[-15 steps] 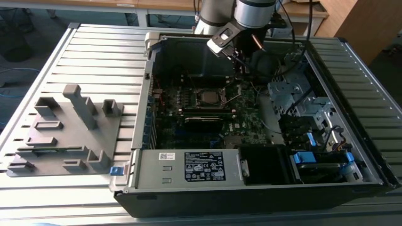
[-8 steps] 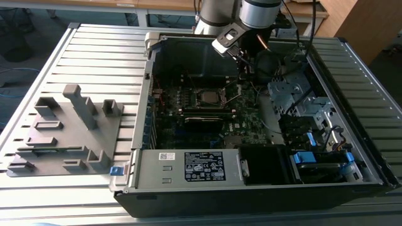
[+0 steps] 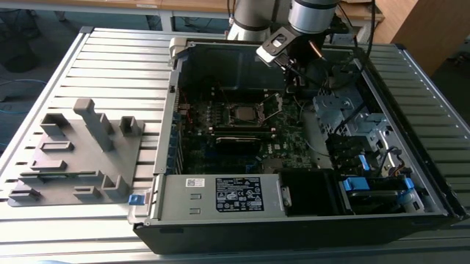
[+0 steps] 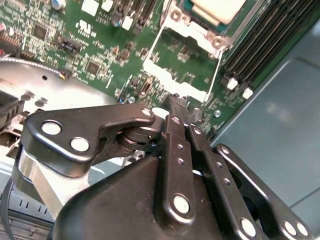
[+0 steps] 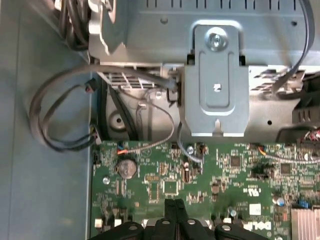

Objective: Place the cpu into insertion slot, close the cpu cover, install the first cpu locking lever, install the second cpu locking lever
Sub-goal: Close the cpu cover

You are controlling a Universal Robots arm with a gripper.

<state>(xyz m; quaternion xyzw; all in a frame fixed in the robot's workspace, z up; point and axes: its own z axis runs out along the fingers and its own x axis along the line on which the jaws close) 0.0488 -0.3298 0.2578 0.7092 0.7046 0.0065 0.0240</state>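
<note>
The open computer case (image 3: 169,110) lies on the slatted table. On its green board sits the insertion slot (image 3: 246,114), and the cpu (image 4: 215,9) with its pale metal top lies in it. The cpu cover (image 4: 199,31), a thin silver frame, is swung open beside the slot, and green board shows through its cut-out. My gripper (image 4: 178,101) is shut with nothing between its fingers. Its tip is right at the cover's free edge; contact cannot be made out. In the exterior view my gripper (image 3: 298,82) hangs over the board on the slot's right. The first wrist view shows the fingertips (image 5: 171,203) pressed together above the board.
A grey fixture block (image 3: 74,154) stands on the exterior view's left. A labelled power supply (image 3: 235,192) fills the case's near side, with drive bays (image 3: 353,137) to the right. Memory slots (image 4: 265,45) run beside the socket. Looped cables (image 5: 60,115) and a metal bracket (image 5: 217,85) lie beyond the board.
</note>
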